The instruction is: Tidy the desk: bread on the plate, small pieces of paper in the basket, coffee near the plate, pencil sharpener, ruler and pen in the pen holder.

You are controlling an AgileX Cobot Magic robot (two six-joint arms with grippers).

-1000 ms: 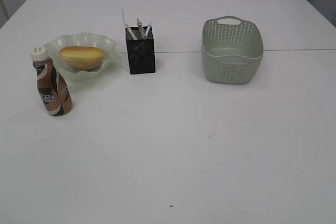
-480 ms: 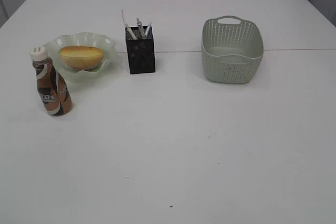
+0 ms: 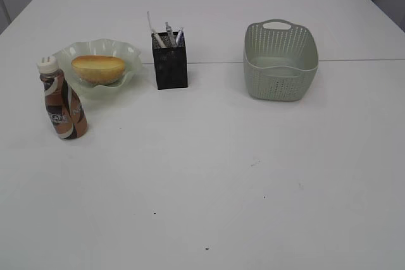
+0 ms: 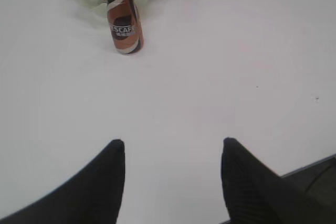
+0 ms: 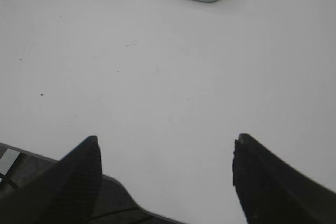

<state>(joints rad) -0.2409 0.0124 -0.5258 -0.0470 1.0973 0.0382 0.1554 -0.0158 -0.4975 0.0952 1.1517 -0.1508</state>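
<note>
**A:** What did the exterior view show of the desk [image 3: 209,175] at this moment?

**B:** The bread [image 3: 98,69] lay in the plate [image 3: 130,52], toward ten o'clock of the tabletop. The coffee [image 3: 62,100] stood upright just beside the plate, at its seven o'clock. The pen holder [image 3: 170,64] stood at eleven o'clock with several pens [image 3: 169,34] rising from it. The basket [image 3: 279,61] sat at one o'clock, well apart from the holder.

**Q:** Which parts of the task appeared done?

**B:** Bread, coffee and pens looked settled. No loose paper, ruler or pencil sharpener lay on the bare surface. A thin pale strip in the holder may have been the ruler; that could not be told. The inside of the basket was too shadowed to confirm paper, and the sharpener was not visible anywhere.

**A:** And the grippers?

**B:** The left gripper [image 4: 172,174] hung over the near edge with its jaws moderately apart and nothing between them, the coffee at its twelve o'clock. The right gripper [image 5: 165,174] stood wide and empty, the basket at its twelve o'clock.

**A:** The judgement?

**B:** The task seemed essentially complete, with nothing obvious left to move.
</note>
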